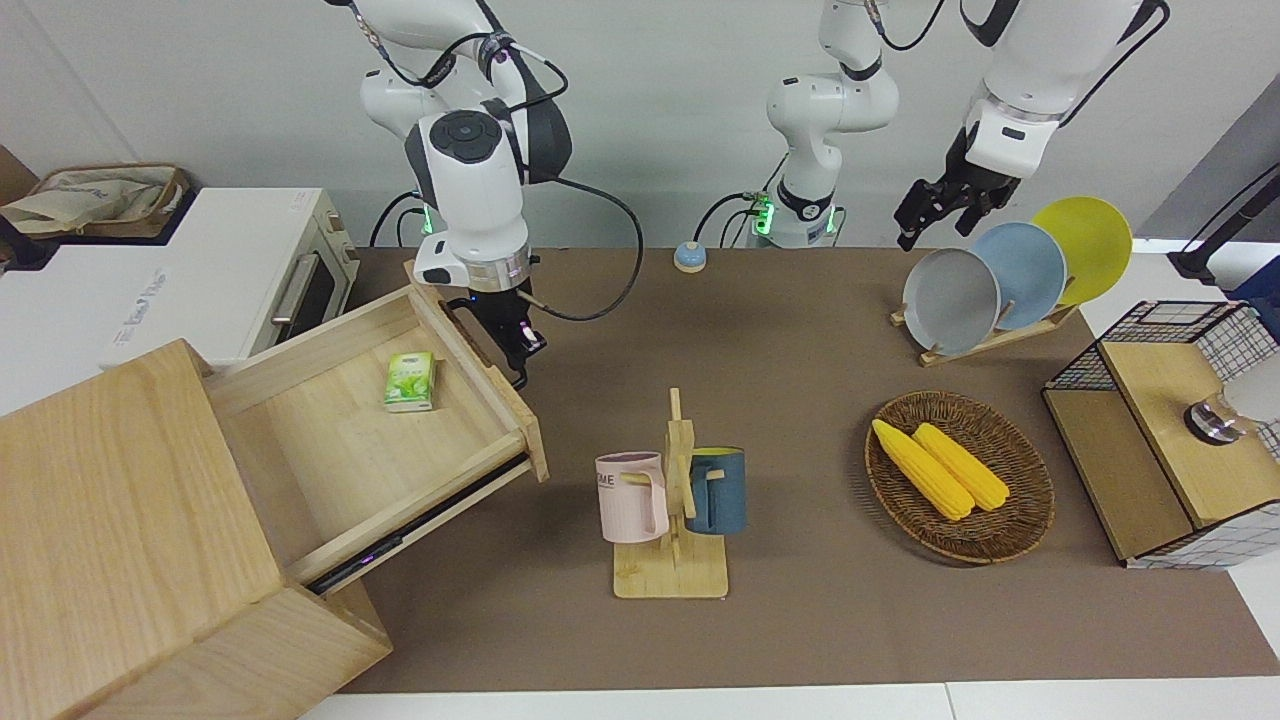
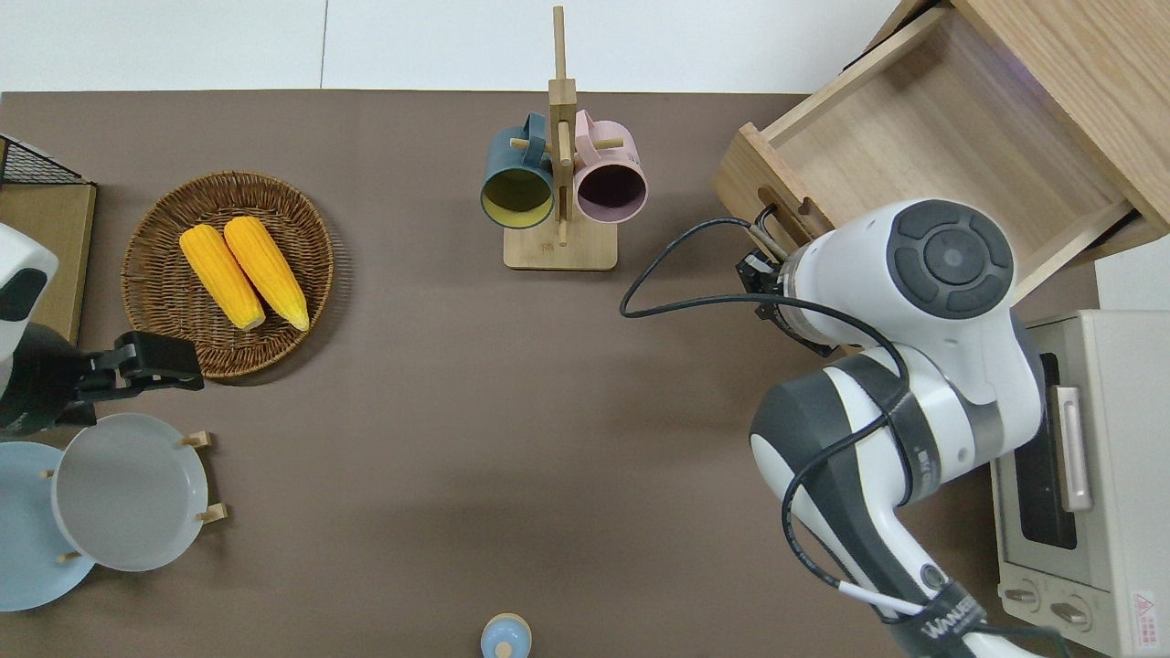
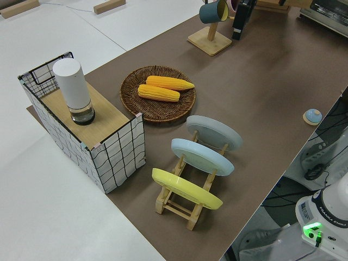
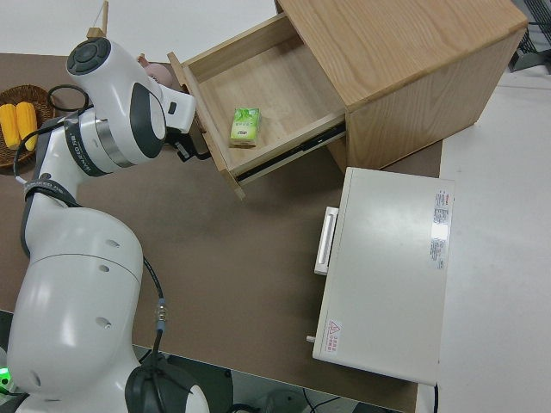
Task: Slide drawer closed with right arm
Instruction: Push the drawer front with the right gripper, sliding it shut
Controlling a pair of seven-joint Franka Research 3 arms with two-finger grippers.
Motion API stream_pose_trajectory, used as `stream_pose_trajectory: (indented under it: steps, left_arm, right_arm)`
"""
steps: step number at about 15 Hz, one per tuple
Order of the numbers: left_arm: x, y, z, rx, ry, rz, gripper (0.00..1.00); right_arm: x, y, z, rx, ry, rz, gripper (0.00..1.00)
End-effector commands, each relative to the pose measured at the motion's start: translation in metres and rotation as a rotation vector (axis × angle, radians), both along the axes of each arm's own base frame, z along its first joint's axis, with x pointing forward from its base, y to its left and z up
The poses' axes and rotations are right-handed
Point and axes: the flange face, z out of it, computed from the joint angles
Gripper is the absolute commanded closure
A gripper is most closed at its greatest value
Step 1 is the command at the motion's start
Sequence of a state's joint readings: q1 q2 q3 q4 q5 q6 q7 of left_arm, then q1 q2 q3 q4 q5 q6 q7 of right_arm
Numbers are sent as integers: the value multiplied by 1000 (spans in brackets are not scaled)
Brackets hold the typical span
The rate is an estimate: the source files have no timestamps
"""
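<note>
The light-wood drawer [image 1: 330, 440] stands pulled far out of the pale wooden cabinet [image 1: 110, 500], toward the right arm's end of the table. It also shows in the overhead view [image 2: 914, 137] and the right side view [image 4: 267, 86]. A small green packet [image 1: 410, 381] lies in it. My right gripper [image 1: 515, 345] is low against the drawer's front panel, at the black bar handle [image 1: 520, 378]; the arm hides most of the handle in the overhead view [image 2: 763, 215]. My left arm is parked, its gripper [image 1: 935, 228] open and empty.
A wooden mug rack [image 1: 672, 500] with a pink and a blue mug stands close to the drawer's front corner. A white toaster oven [image 1: 250, 270] sits beside the cabinet, nearer to the robots. A corn basket [image 1: 960, 475], plate rack [image 1: 1010, 270] and wire-mesh box [image 1: 1170, 430] are toward the left arm's end.
</note>
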State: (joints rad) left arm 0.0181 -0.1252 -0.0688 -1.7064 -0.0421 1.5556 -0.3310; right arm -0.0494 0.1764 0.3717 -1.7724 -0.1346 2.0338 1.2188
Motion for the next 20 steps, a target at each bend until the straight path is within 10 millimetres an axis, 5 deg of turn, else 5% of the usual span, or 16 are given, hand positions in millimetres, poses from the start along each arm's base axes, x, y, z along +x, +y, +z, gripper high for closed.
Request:
stream_pose_trajectory:
  steps: [1, 10, 20]
  left_arm:
    - [-4, 2, 5, -1, 3, -6, 7]
    - [-4, 2, 5, -1, 3, -6, 7]
    - [-4, 2, 5, -1, 5, -6, 7]
  right_arm:
    - [38, -34, 8, -41, -37, -49, 1000]
    - [80, -124, 7, -82, -69, -48, 1000]
    - [113, -203, 9, -96, -151, -52, 1000]
